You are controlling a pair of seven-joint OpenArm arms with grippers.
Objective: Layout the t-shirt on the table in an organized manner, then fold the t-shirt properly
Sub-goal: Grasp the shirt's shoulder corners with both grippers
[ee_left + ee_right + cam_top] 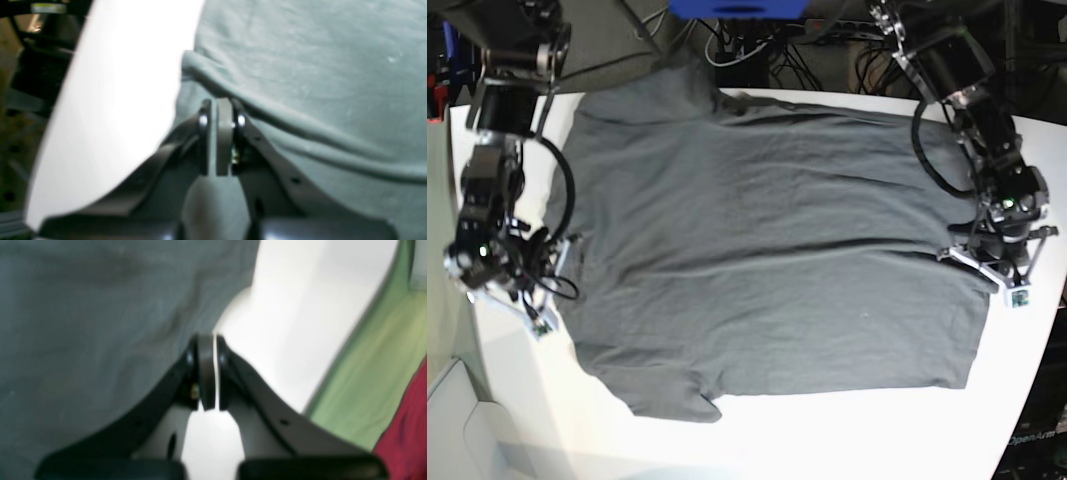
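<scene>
The dark grey t-shirt [767, 240] lies spread across the white table [827, 440], collar end toward the left and hem toward the right. My left gripper [973, 262] sits at the shirt's right edge. In its wrist view the left gripper [220, 101] is shut, with a raised ridge of the t-shirt [317, 66] running up to its tips. My right gripper [567, 263] is at the shirt's left edge. Up close the right gripper [209, 337] is shut where the t-shirt [83, 323] meets bare table [293, 323]. A taut crease runs across the shirt between the two grippers.
Cables and dark equipment [827, 45] crowd the space beyond the table's far edge, with a blue item [737, 8] there. The table's rounded rim [50, 150] is close to the left gripper. Green floor [367, 373] and something red [410, 426] lie past the rim near the right gripper.
</scene>
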